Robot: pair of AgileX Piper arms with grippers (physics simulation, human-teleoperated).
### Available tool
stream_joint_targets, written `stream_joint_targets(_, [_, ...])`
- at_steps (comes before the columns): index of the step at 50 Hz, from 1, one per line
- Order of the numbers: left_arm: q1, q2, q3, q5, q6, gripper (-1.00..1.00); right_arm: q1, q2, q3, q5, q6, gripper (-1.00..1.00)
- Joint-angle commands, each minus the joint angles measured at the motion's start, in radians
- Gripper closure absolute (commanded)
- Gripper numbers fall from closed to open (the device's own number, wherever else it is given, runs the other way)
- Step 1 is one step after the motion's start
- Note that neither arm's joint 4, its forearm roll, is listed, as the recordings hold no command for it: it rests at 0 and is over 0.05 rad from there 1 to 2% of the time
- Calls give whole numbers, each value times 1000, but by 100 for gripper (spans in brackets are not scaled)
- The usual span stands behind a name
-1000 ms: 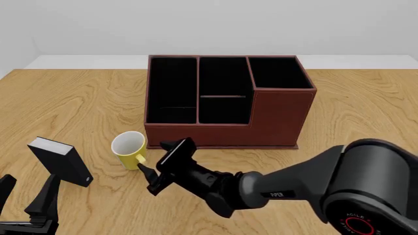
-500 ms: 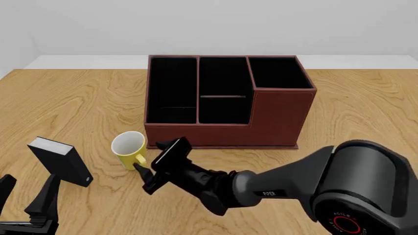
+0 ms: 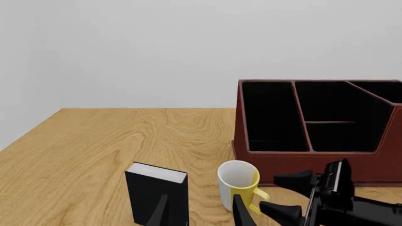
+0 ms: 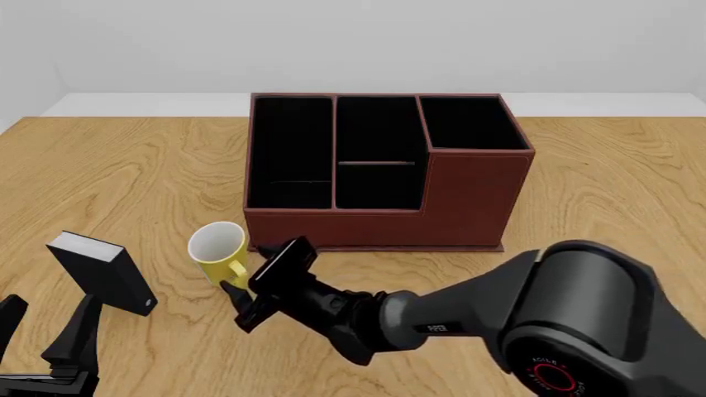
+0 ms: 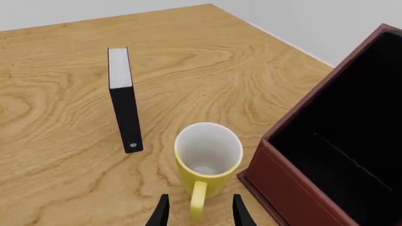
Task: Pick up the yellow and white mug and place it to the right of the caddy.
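Note:
The yellow and white mug (image 4: 217, 251) stands upright on the table just in front of the caddy's left front corner, with its handle facing my side. It also shows in the right wrist view (image 5: 208, 157) and the left wrist view (image 3: 238, 183). The reddish-brown caddy (image 4: 464, 198) stands at mid-table. My right gripper (image 4: 236, 283) is open, low over the table, with one finger (image 5: 161, 213) on each side of the mug's handle (image 5: 197, 200) and gaps showing. My left gripper (image 4: 45, 329) is open and empty at the near left.
A small black block with a white edge (image 4: 105, 273) stands left of the mug, between it and my left gripper. The wooden table (image 4: 617, 190) runs on to the right of the caddy. My right arm (image 4: 464, 314) lies across the near middle.
My right gripper has moved a little to the left, closer to the mug, so its fingers now reach along the handle. The mug and left arm have not moved.

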Motion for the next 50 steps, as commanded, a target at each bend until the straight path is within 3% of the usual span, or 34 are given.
stream_joint_targets(1, [0, 0, 0, 0, 0, -100, 5, 20, -21, 6, 4, -100])
stream_joint_targets(24, [2, 17, 0, -18, 0, -100, 2, 33, -24, 2, 5, -100])
stream_joint_targets(25, [2, 16, 0, -17, 0, -100, 1, 31, -22, 1, 10, 100])
stream_joint_targets(50, [2, 27, 0, -28, 0, -100, 4, 5, 11, -23, 12, 100])
